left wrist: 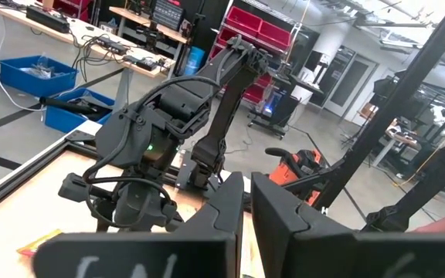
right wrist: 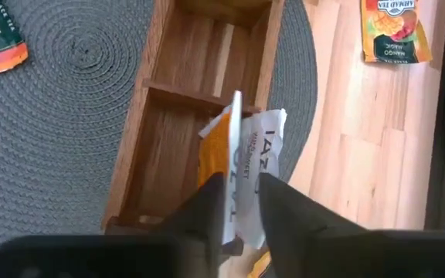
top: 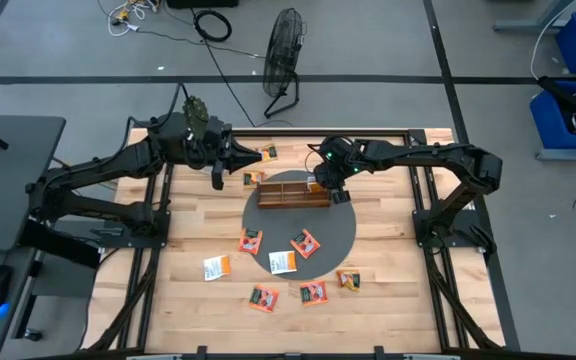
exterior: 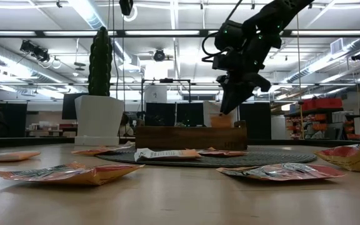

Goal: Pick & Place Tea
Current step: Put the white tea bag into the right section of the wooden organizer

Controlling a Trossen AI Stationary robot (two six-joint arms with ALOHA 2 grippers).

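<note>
Right gripper point(right wrist: 242, 202) pinches a tea sachet point(right wrist: 246, 154) over the wooden tray point(right wrist: 168, 131)

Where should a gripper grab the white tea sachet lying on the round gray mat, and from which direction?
Judging from the high view, come straight down on the white sachet and pinch across its raised middle: it lies flat on the gray mat, puffed, with orange sachets close beside.

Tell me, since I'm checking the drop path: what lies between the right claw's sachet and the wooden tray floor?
Nothing: in the right wrist view the right claw holds the sachet over the wooden tray, its end compartment bare.
</note>
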